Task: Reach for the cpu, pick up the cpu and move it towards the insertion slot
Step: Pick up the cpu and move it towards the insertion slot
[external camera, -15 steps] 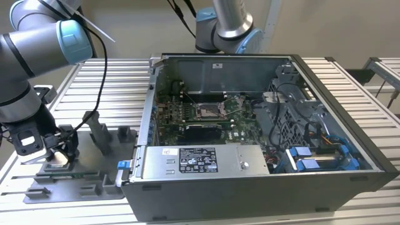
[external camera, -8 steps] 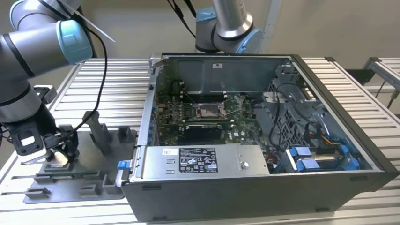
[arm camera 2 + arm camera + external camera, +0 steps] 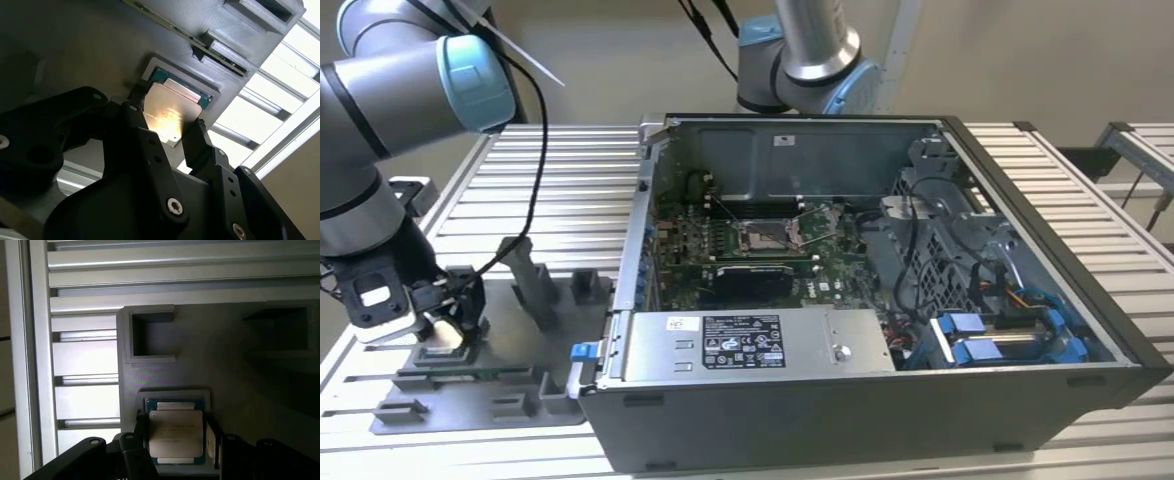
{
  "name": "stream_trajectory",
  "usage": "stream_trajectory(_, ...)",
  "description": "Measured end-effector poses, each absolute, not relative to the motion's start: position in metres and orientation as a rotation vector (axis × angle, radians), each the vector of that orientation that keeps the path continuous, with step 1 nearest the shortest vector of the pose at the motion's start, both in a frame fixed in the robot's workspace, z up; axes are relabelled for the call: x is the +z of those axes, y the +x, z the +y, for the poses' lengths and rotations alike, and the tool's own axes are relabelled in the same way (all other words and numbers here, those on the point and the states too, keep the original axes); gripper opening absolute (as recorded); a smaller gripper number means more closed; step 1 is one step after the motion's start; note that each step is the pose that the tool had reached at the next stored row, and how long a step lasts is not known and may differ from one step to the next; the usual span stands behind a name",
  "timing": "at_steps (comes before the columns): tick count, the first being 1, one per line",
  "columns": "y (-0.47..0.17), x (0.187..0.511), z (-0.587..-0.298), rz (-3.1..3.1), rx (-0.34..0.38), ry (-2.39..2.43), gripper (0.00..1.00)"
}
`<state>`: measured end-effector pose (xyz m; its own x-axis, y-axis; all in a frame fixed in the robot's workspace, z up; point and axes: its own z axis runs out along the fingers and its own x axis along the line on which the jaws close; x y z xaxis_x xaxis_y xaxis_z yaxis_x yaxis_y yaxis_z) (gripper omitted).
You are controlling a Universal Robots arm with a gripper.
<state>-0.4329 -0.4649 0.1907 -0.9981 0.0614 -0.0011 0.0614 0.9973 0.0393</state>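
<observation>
The cpu (image 3: 176,432) is a thin square chip with a pale silver face and teal edges. It lies at the square recess of the grey fixture plate (image 3: 500,405) on the exterior view's left. My gripper (image 3: 444,333) is down over it. In both wrist views the black fingers (image 3: 137,107) press against two opposite edges of the cpu (image 3: 167,115), so my gripper (image 3: 176,435) is shut on it. The insertion slot (image 3: 765,236) is a silver-framed square socket on the green motherboard inside the open computer case, well off to the exterior view's right of the gripper.
Upright grey fixture blocks (image 3: 534,285) stand between the gripper and the case wall (image 3: 640,230). A black rectangular block (image 3: 750,283) lies just in front of the slot. A power supply (image 3: 747,345), cables and blue drive parts (image 3: 1001,335) crowd the case. A second arm (image 3: 801,50) stands behind it.
</observation>
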Motion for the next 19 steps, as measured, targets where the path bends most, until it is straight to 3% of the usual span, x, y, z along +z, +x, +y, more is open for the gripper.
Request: stream_trajectory(19,-0.433,0.215,-0.465,3.137,0.06,0.096,0.0)
